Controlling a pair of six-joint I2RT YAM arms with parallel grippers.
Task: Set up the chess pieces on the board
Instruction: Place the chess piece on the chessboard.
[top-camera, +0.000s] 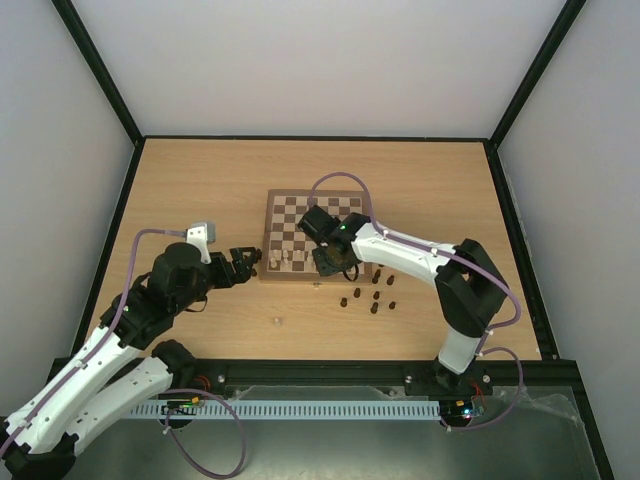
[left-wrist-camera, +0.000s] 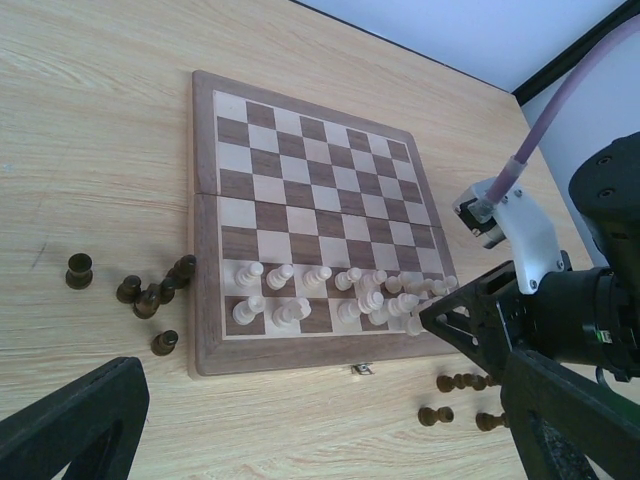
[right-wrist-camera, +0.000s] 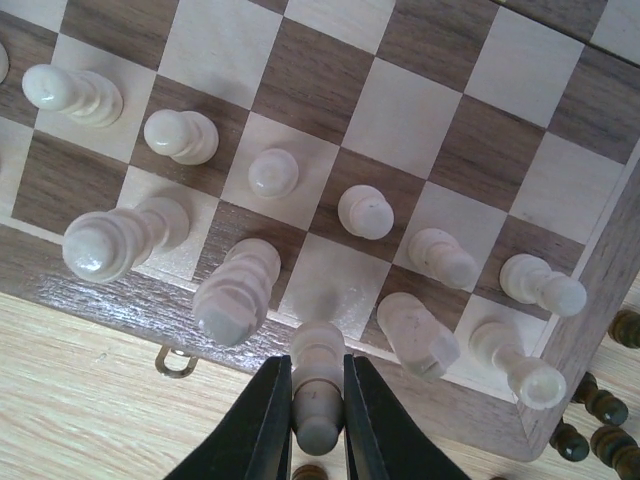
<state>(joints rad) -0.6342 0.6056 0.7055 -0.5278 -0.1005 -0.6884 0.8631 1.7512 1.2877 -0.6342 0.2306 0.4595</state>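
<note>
The board (top-camera: 300, 215) lies mid-table. Cream chess pieces (left-wrist-camera: 330, 295) stand crowded on its two nearest rows, seen close up in the right wrist view (right-wrist-camera: 365, 212). My right gripper (right-wrist-camera: 318, 415) hangs over the board's near border, shut on a cream piece (right-wrist-camera: 320, 385) that sits above a pale edge square. From the top view this gripper (top-camera: 335, 262) is at the board's near right part. My left gripper (top-camera: 243, 262) stands open beside the board's near left corner. Its fingers (left-wrist-camera: 70, 425) are spread wide over bare table with nothing between them.
Dark pieces lie loose on the table off the board's near right corner (top-camera: 375, 297) and beside its left edge (left-wrist-camera: 150, 295). One small pale piece (top-camera: 277, 321) lies alone nearer the arms. A metal latch (right-wrist-camera: 175, 362) sticks out of the board's near edge.
</note>
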